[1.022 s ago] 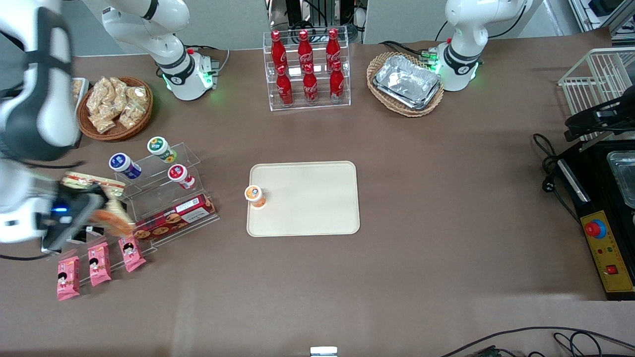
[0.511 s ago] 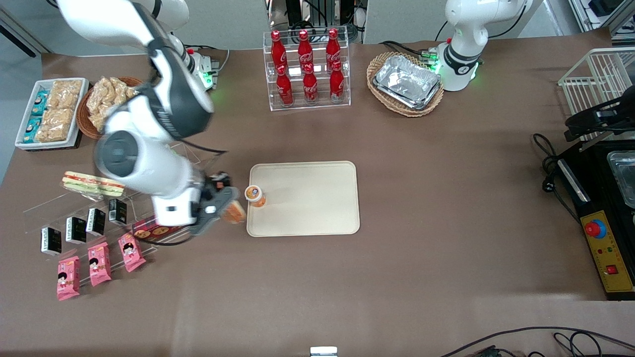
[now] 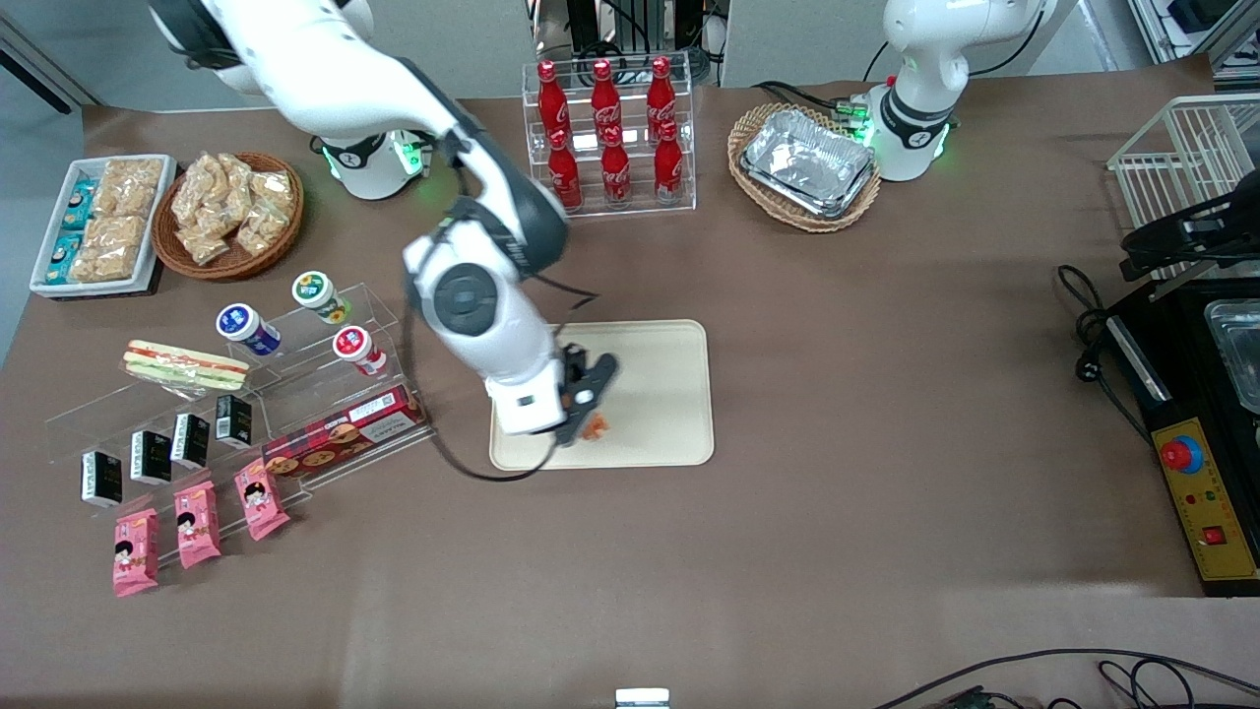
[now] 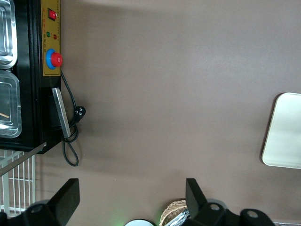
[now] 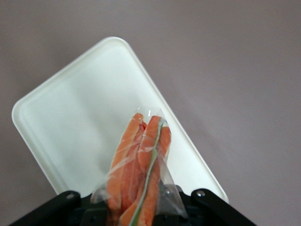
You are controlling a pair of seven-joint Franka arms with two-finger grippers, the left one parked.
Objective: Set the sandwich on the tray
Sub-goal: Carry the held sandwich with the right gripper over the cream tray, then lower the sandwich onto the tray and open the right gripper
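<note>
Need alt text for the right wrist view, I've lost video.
The gripper holds the sandwich, orange filling in clear wrap, hanging above the tray. Brown table surrounds the tray.

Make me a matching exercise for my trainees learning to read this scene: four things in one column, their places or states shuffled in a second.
Things:
1. sandwich
2. tray
3. foil trays
4. cola bottles

Places or states:
A. in a wicker basket
B. held in the tool above the tray
C. flat on the table, under the tool
D. on a clear tiered rack

Pairs: 1-B, 2-C, 3-A, 4-D
</note>
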